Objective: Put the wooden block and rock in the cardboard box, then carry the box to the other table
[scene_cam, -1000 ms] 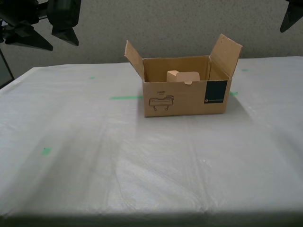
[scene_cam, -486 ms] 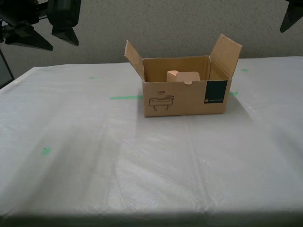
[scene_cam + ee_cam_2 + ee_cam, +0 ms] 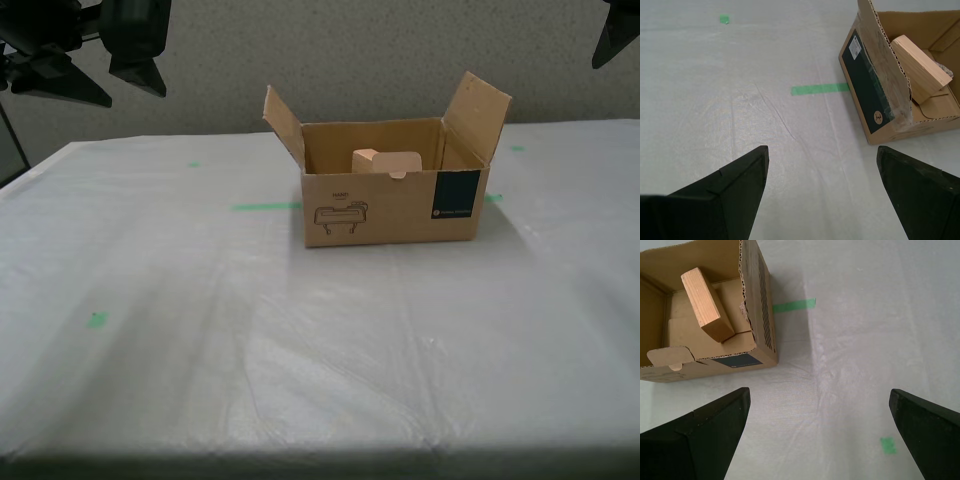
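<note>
The cardboard box (image 3: 392,200) stands open on the film-covered table (image 3: 300,360), its two side flaps up. Inside, the wooden block (image 3: 706,305) leans tilted against the box floor; it also shows as the wooden block (image 3: 920,67) in the second wrist view. The rock (image 3: 944,67) peeks out behind it, mostly hidden. My first gripper (image 3: 819,390) hangs open above the table on the exterior view's right of the box (image 3: 715,347), holding nothing. My second gripper (image 3: 821,148) is open and empty on the exterior view's left of the box (image 3: 890,100).
A green tape strip (image 3: 265,206) lies on the table beside the box, and small green marks (image 3: 97,319) dot the film. A grey wall (image 3: 350,50) rises behind the table. The table's front edge (image 3: 320,455) runs along the exterior view's bottom.
</note>
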### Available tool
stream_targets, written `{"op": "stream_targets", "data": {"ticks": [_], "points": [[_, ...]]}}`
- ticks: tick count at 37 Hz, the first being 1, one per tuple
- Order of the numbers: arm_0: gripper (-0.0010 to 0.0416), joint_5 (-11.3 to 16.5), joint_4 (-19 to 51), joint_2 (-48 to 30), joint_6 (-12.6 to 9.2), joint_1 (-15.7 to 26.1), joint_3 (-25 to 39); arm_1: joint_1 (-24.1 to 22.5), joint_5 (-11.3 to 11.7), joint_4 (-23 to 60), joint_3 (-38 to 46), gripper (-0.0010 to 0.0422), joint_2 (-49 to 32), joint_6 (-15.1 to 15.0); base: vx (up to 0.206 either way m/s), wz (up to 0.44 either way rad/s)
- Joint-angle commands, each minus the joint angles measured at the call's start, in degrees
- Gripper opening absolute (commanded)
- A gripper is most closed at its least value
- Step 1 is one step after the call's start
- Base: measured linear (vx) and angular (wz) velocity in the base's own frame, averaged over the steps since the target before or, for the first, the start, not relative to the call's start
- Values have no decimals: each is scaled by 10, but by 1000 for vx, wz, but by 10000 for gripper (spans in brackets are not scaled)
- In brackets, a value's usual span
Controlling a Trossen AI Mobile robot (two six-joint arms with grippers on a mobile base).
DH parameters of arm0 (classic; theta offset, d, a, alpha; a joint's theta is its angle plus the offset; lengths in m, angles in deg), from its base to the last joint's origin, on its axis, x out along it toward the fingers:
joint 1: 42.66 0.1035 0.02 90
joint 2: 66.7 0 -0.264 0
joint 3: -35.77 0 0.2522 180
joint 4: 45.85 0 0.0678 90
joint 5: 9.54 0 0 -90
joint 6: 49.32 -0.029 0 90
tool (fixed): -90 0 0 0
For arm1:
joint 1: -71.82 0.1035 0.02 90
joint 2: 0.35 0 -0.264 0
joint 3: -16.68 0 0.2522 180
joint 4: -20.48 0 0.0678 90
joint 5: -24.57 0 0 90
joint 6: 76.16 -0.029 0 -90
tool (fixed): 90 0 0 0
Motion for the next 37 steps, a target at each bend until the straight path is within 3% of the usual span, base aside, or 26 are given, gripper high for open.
{"op": "stream_targets", "data": {"ticks": [1, 37], "points": [[388, -4, 0, 0, -3, 0, 0, 0, 2, -1, 0, 293, 0, 1, 0, 0], [388, -4, 0, 0, -3, 0, 0, 0, 2, 0, 0, 293, 0, 1, 0, 0]]}}
